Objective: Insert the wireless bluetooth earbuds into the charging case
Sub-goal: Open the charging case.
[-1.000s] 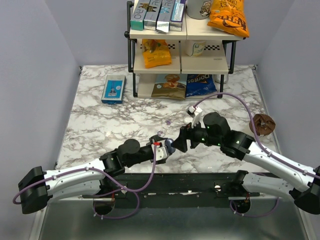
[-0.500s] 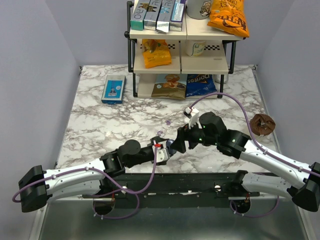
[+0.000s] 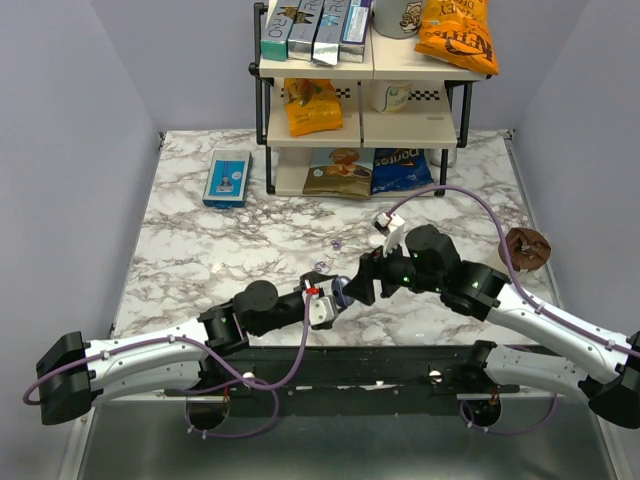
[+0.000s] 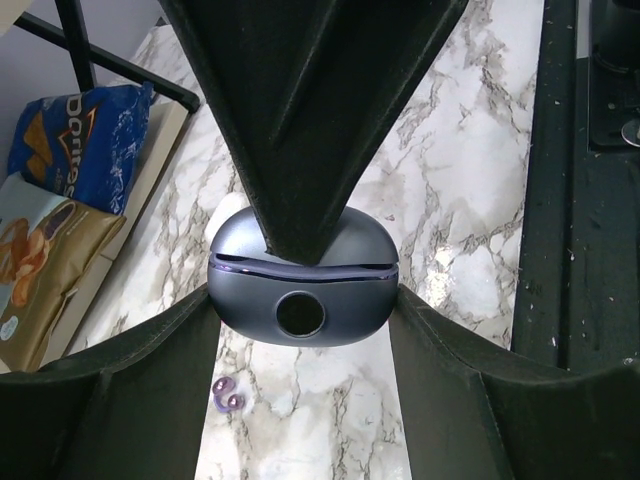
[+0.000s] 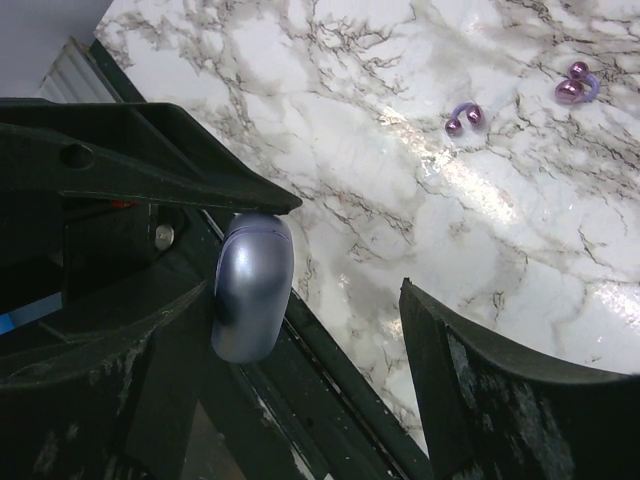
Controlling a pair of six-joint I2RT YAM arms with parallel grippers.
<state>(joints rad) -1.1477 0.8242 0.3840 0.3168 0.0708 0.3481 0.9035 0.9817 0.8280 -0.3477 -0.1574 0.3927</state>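
Note:
The charging case (image 4: 300,290), a smooth bluish-grey oval with a dark round spot on its front, sits clamped between the two fingers of my left gripper (image 4: 303,330), above the table's near edge. In the top view the charging case (image 3: 340,290) lies between the two arms. My right gripper (image 5: 300,310) stands open around it. One right finger (image 4: 305,150) presses its tip on the lid seam from above. The charging case (image 5: 250,285) lies against that finger. Two purple earbuds (image 5: 464,117) (image 5: 575,88) lie on the marble beyond; one earbud (image 4: 227,395) shows under the case.
A black-framed shelf (image 3: 360,120) with snack bags stands at the back. A blue rectangular box (image 3: 227,178) lies at the back left. A brown round object (image 3: 525,247) sits at the right edge. The black base rail (image 3: 400,360) runs along the table's near edge.
The right gripper drifted slightly left and back again beside the case. The left gripper keeps the same hold.

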